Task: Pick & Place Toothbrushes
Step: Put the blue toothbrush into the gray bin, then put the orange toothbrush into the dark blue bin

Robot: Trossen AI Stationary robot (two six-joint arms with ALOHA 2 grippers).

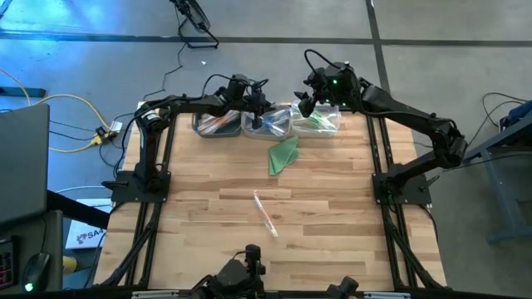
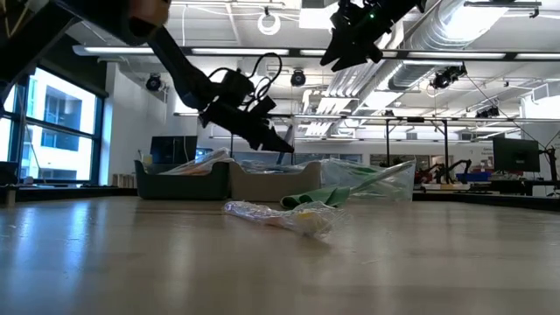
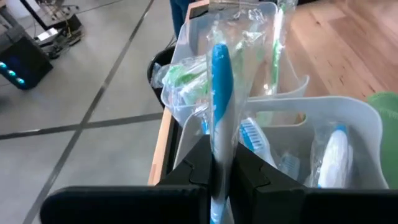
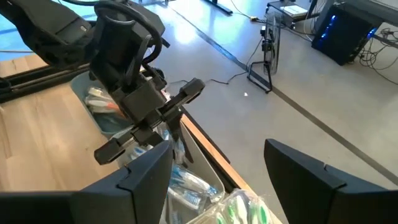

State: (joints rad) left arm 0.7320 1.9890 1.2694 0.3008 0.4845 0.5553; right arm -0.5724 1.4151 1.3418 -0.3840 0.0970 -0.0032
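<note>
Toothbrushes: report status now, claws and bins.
Left claw shut on blue toothbrush over middle bin. Right claw open, empty, above green bin. One wrapped toothbrush loose on table. Nothing blocking.

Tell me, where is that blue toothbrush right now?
The blue toothbrush is pinched in the left claw, held over the middle bin at the table's far edge.
</note>
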